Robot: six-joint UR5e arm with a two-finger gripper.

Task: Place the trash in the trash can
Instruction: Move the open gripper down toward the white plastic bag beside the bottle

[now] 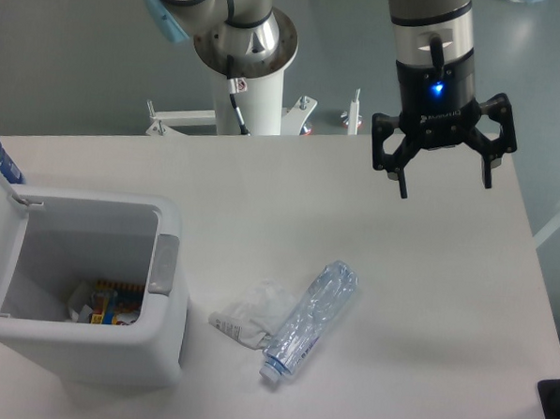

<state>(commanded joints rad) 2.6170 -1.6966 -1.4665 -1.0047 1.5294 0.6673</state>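
Your gripper [445,187] is hanging up over the table [425,302] with both fingers spread wide, nothing in them. The crushed bottle [309,320] and crumpled pouch [252,312] lie touching, well below-left of the fingertips. The trash can [156,349] sits further left, lid open.

We can't read any text here. The claw [444,188] housing has a small pale mark under its blue light, too blurred to make out. Print on the pouch [249,316] and the bottle [310,318] label is too small to read.
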